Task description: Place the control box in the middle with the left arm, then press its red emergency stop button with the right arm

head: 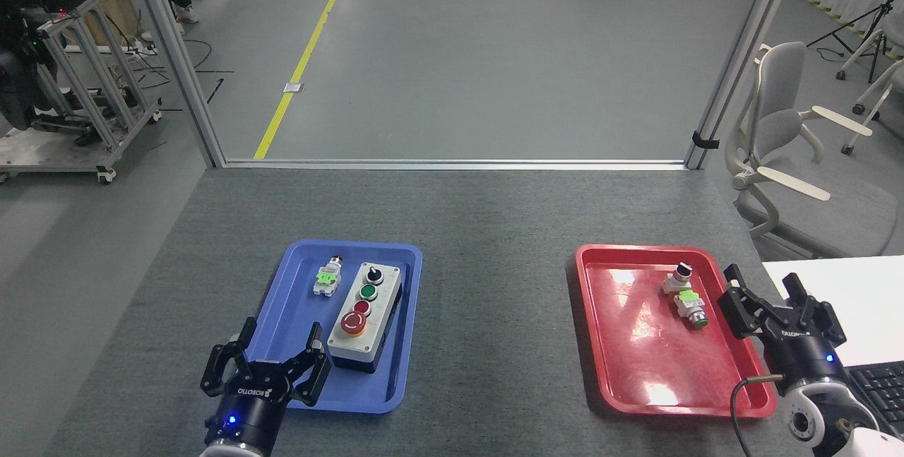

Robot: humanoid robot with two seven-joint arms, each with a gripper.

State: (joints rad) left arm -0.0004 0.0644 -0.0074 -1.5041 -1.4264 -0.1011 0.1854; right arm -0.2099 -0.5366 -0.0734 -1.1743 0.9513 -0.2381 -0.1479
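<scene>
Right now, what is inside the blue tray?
The blue tray holds the control box, lying lengthwise, and beside it a small white switch part with a green tag. The left pincer covers part of the tray's near edge.

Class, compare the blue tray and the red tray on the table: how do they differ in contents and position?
The blue tray sits left and holds the control box plus one small switch part; the red tray sits right and holds two small switch parts and no box. Both are shallow, rounded rectangular trays on the grey table.
</scene>
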